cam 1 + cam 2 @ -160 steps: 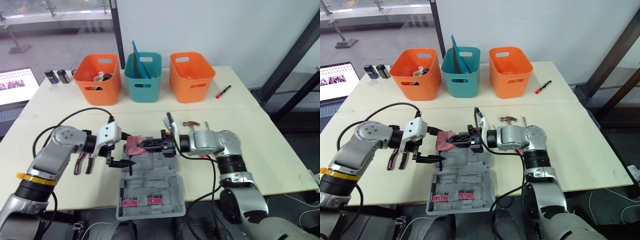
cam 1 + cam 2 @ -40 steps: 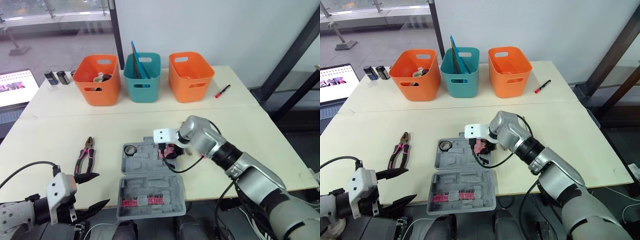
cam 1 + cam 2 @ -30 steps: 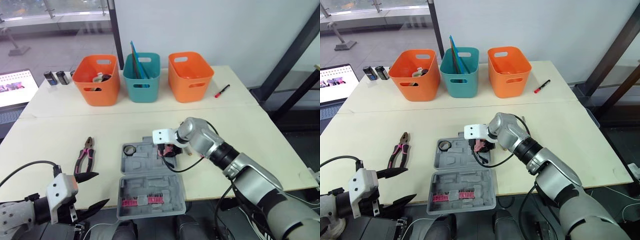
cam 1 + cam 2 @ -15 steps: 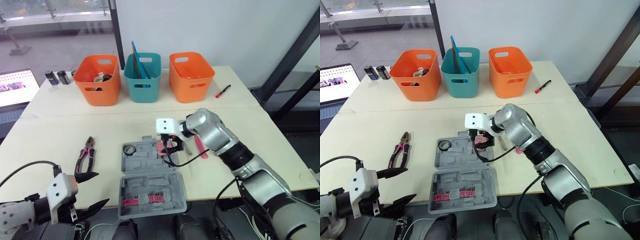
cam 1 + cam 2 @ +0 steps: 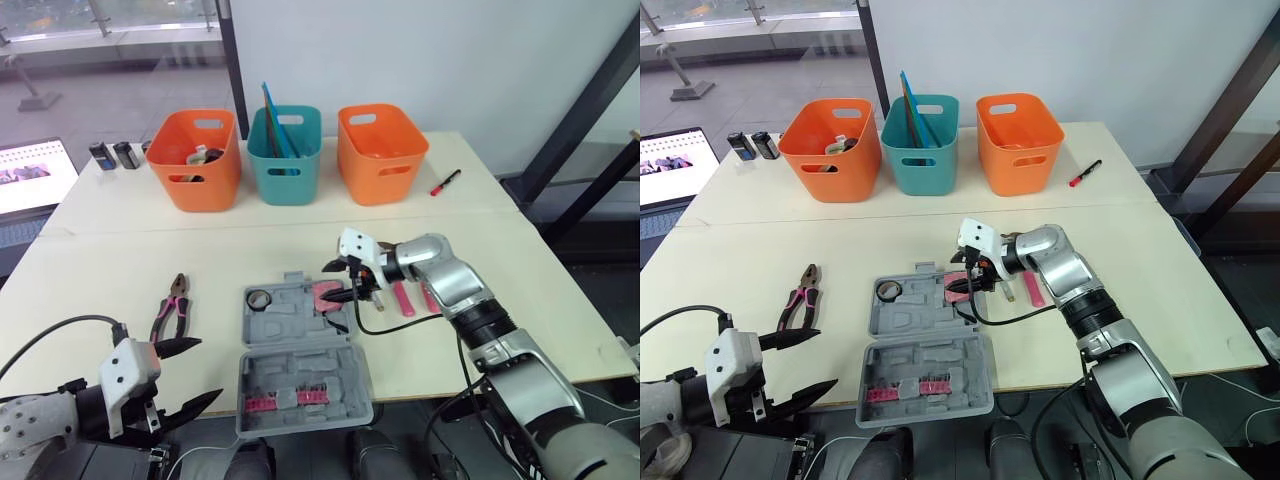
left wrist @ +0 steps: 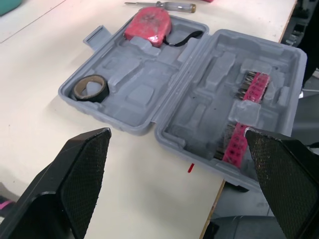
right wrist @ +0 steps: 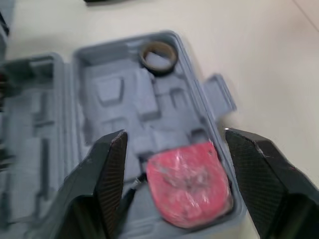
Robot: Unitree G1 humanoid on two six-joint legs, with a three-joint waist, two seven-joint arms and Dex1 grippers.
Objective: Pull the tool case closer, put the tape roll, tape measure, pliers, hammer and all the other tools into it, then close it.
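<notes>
The tool case [image 5: 290, 332] lies open and flat in the lower centre of the frame, close to the near edge of the table [image 5: 120, 262]. In its far half, the tape roll [image 5: 259, 298] sits in the upper left corner and the pink tape measure [image 5: 326, 296] in the upper right corner. The near half carries rows of pink bits [image 5: 290, 403].

The right gripper [image 5: 337, 282] hovers at the upper right corner of the case, just above the tape measure, with its fingers wide apart and holding nothing. The pliers [image 5: 170, 315] lie on the table left of the case. The left gripper [image 5: 205, 370] is in the lower left of the frame, off the table edge, also spread open and empty.

The table is pale beige. Along its far side stand an orange basket [image 5: 195, 160], a teal basket [image 5: 285, 160] and another orange basket [image 5: 378, 158], with a red marker [image 5: 446, 182] to their right. Behind is a white wall, and glass in the upper left.
</notes>
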